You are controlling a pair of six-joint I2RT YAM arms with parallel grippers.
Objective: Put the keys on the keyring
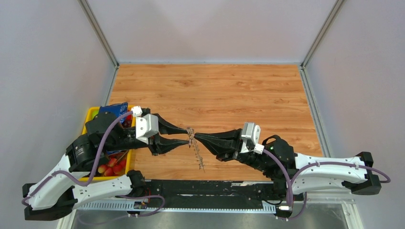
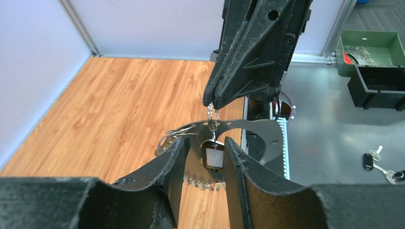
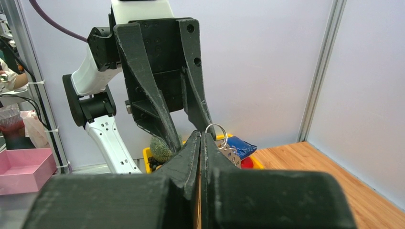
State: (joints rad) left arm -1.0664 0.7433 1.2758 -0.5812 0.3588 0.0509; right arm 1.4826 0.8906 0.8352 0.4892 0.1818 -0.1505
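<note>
The keyring [image 2: 253,125], a thin grey metal hoop with a jagged fringe, hangs from a small wire ring pinched in my right gripper [image 2: 213,104], which is shut. From above, the keyring [image 1: 198,155] dangles between the two arms at mid-table. A tiny key [image 2: 213,158] with a black head and a white patch hangs below the wire ring. It sits between the parted fingers of my left gripper [image 2: 205,152], close to the right one, and nothing is clamped. The left gripper [image 1: 185,135] meets the right gripper [image 1: 195,136] tip to tip. In the right wrist view the right gripper [image 3: 200,136] shows its fingers pressed together, with the wire ring [image 3: 216,131] beside them.
A yellow basket [image 1: 90,117] of fruit with a blue bag [image 1: 114,109] stands at the table's left edge, behind the left arm. Off the table, a black-headed key bunch [image 2: 370,161] lies on the grey floor near a green bin [image 2: 367,38].
</note>
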